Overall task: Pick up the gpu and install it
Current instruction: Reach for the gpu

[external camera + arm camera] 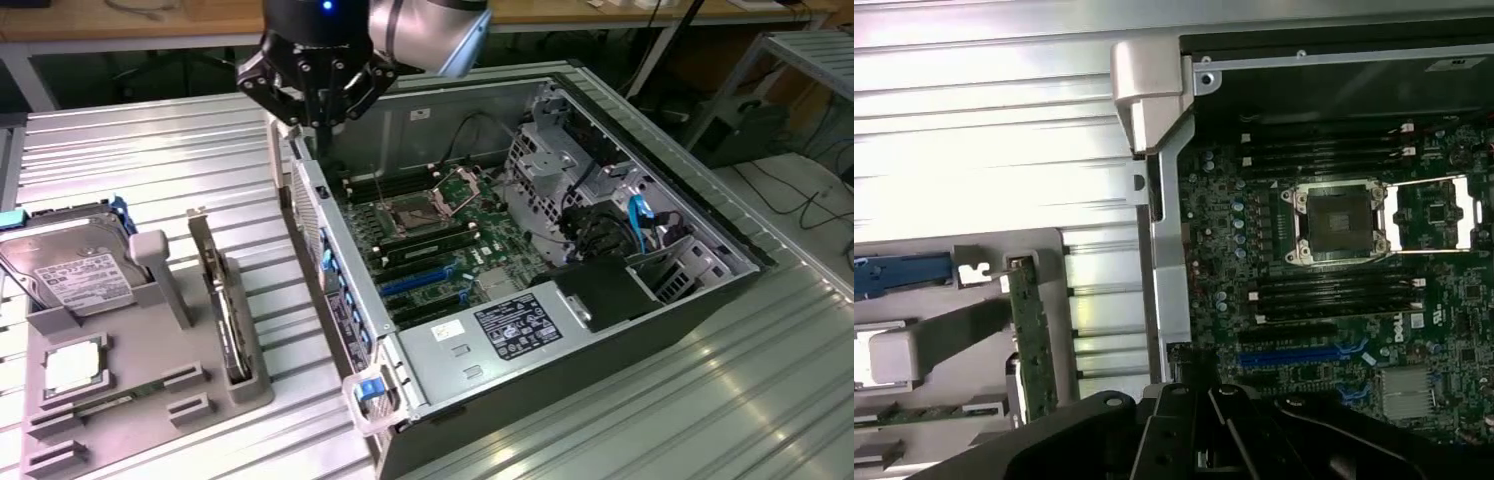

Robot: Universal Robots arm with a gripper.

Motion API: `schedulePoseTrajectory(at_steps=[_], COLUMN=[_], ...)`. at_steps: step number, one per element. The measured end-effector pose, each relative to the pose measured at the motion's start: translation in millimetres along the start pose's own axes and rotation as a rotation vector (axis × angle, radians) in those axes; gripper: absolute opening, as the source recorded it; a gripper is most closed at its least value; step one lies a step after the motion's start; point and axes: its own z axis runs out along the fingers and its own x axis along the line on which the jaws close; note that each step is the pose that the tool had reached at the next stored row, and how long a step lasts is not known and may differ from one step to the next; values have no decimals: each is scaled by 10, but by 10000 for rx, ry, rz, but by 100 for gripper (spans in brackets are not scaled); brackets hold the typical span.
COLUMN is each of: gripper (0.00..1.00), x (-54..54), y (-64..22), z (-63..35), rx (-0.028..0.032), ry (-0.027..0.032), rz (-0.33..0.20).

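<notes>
The gpu (223, 300) is a thin dark card standing on edge in 1 slot of the grey holder (147, 400), with its silver bracket end raised at the far end. A drive (74, 275) stands just beside it. A bare strip of ribbed table (160, 170) separates the holder from the wall of the open case (694, 300); blue slots (424, 285) lie exposed inside. The gripper (320, 120) hangs over the case's far corner, well apart from the gpu. It is shut on nothing.
</notes>
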Motion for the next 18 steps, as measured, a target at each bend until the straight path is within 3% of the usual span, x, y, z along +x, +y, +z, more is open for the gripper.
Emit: schedulePoseTrajectory(at_steps=[9,11,18], gripper=[11,11,11], x=[409,585,897], y=[-31,-44,-68], z=[-12,-16,-26], rx=[-4,-7,-9], ry=[1,-1,2], rz=[0,0,-1])
